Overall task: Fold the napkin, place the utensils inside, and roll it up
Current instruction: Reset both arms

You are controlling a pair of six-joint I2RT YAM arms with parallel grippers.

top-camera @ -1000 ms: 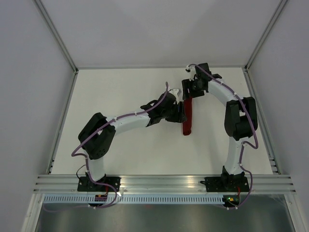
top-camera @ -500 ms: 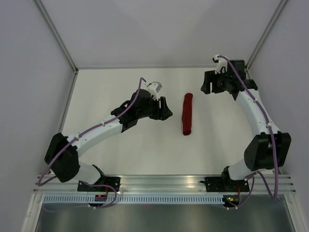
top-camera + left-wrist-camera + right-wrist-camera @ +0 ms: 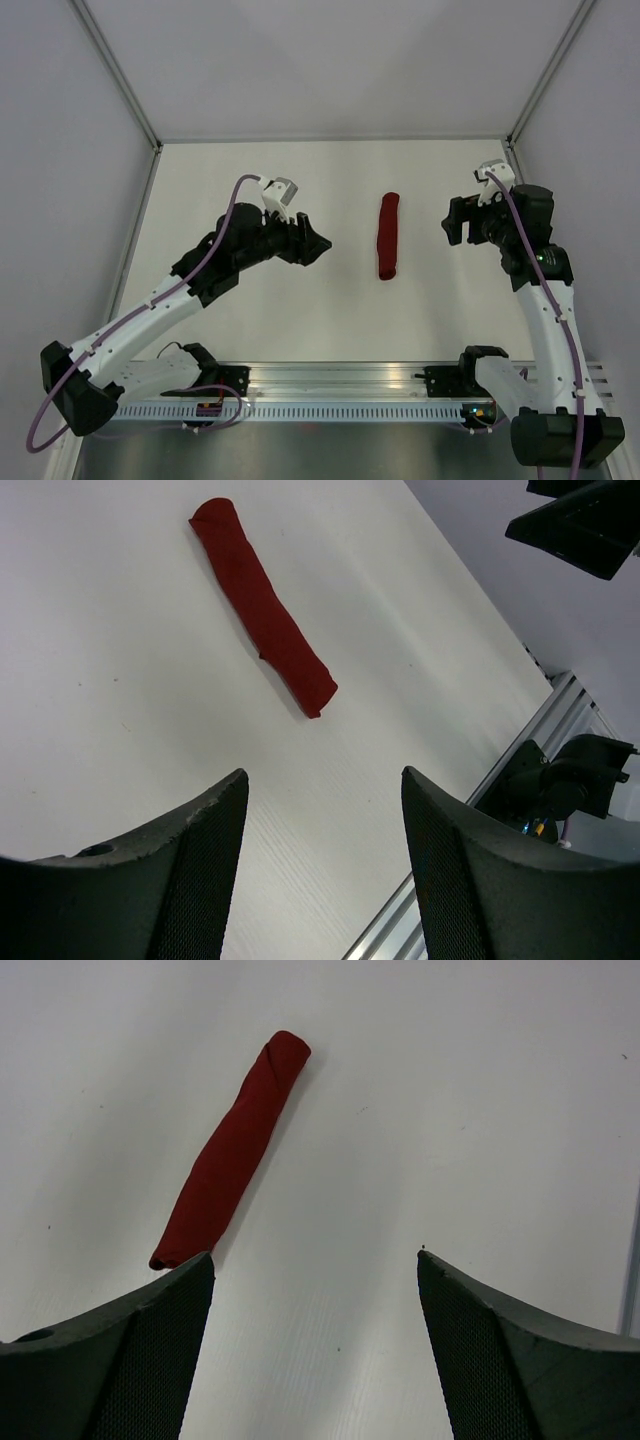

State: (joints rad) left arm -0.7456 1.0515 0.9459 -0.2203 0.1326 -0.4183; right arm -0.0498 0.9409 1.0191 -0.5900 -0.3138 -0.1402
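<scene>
Maroon cloth of the napkin [image 3: 389, 236] is seen rolled into a tight tube on the table [image 3: 250, 180]; no fork is visible, so it is presumed inside. The left gripper [image 3: 322, 790] and right gripper [image 3: 315, 1260] are spread wide, empty, well apart from it. The task is judged finished.

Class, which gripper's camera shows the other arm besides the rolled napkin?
The left gripper: its view includes the right arm at top right; the right wrist view shows only the napkin.

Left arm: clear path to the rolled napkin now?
Probably yes. The left gripper is open, empty and facing the rolled napkin, with nothing between them on the table; the right gripper sits on its far side.
</scene>
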